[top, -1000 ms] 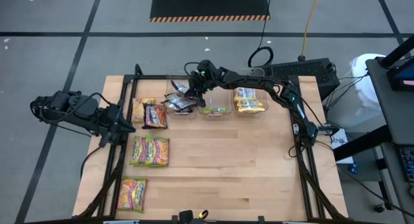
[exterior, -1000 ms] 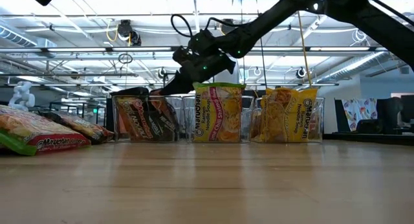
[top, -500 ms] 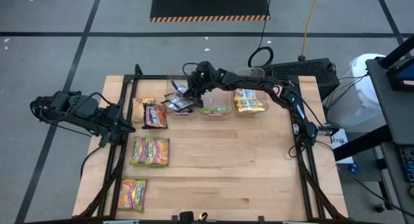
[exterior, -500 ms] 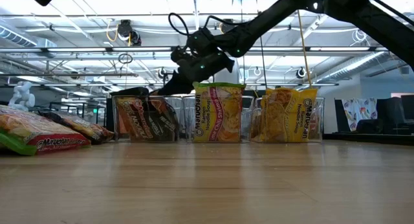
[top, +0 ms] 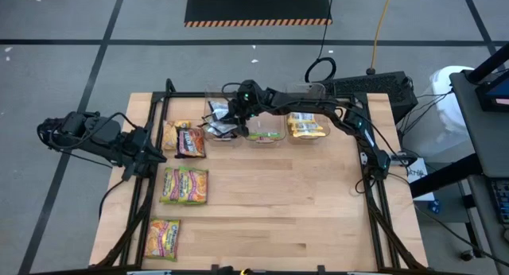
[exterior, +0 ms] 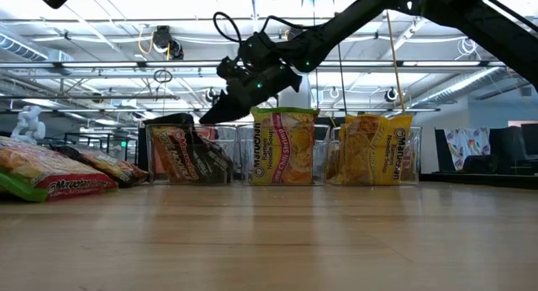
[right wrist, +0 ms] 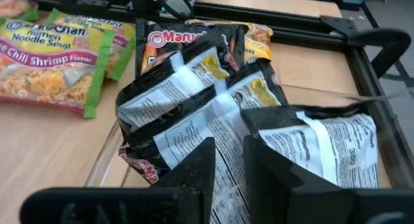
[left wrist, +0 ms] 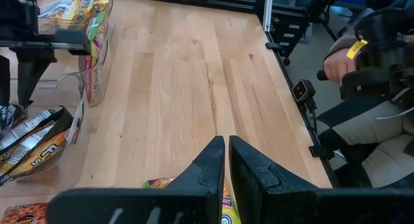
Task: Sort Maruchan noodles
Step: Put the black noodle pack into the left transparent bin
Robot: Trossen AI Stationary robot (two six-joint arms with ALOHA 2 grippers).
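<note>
The right gripper has shifted slightly sideways above the black packets in the left bin and its fingers, pinched before, now stand a little apart, holding nothing. Those packets lie jumbled and tilted, backs up, their lower parts hidden by the fingers; the middle bin holds upright green packets, the right bin upright yellow packets. The left gripper waits at the table's left edge, fingers nearly together, beside loose packets lying flat.

Bare table from three to six o'clock lets a gripper pass, while three clear bins at twelve and loose packets at nine block.
</note>
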